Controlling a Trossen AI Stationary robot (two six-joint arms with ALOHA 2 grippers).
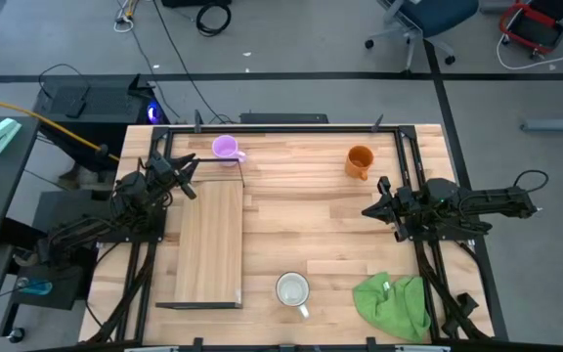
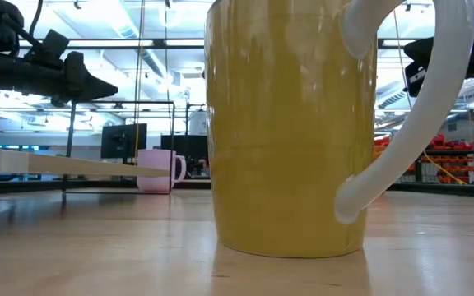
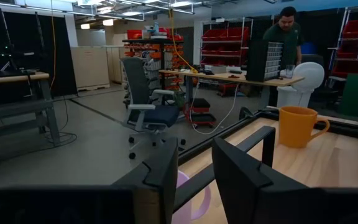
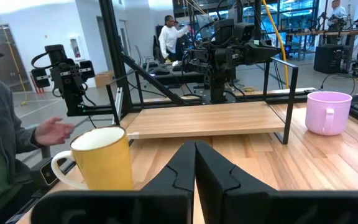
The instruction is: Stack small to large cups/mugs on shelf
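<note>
Left pincer [image 1: 192,168]: fingers slightly apart, empty, above the shelf's far end near the purple mug [image 1: 226,149]. Right pincer [image 1: 369,210]: fingers together, empty, above bare bench [image 1: 301,215]. Shelf [image 1: 208,244]: empty, bench left. Orange mug [image 1: 360,161]: far right. Yellow mug [image 1: 293,290]: near edge, beside green cloth [image 1: 394,305].

In the high view we see both arms folded low, one on each side of the frame. The left arm lies at the left middle, and its left pincer [image 1: 190,172] points to the upper right with the two fingers a little apart. The right arm lies at the right middle, and its right pincer [image 1: 369,210] points left. Its fingers [image 4: 213,168] are pressed together and hold nothing.
</note>
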